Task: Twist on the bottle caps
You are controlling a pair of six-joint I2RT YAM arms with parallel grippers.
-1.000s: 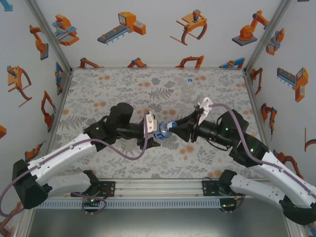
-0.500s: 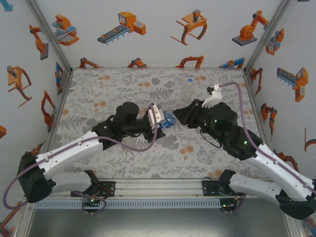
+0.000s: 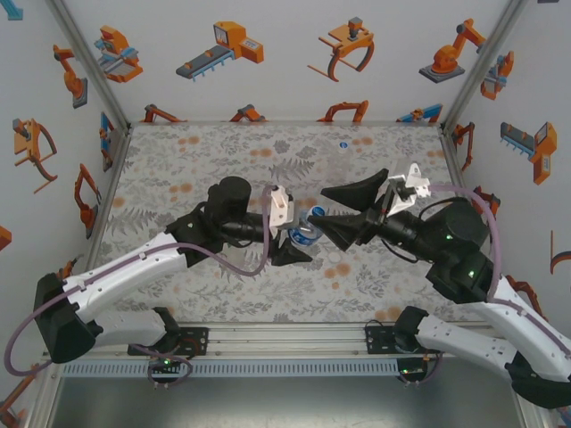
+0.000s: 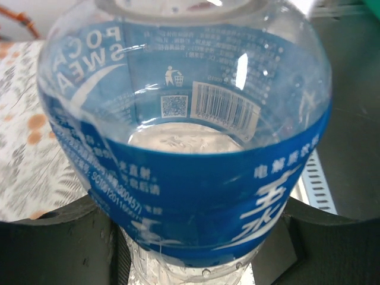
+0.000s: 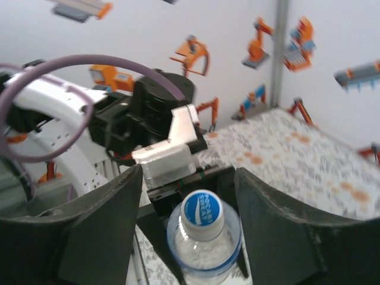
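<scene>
Left hand [image 3: 293, 239] clamps the bottle [image 4: 190, 178], right hand [image 3: 319, 207] gapes wide around its cap [image 5: 202, 214] — closing off-centre could tilt the cap or twist the bottle loose

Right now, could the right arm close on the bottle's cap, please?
Probably yes: the right end effector, open, straddles the cap with nothing between, and the left end effector holds the bottle.

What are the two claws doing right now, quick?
Left gripper: closed on the blue-label bottle.
Right gripper: open, straddling the bottle cap without gripping it.
</scene>
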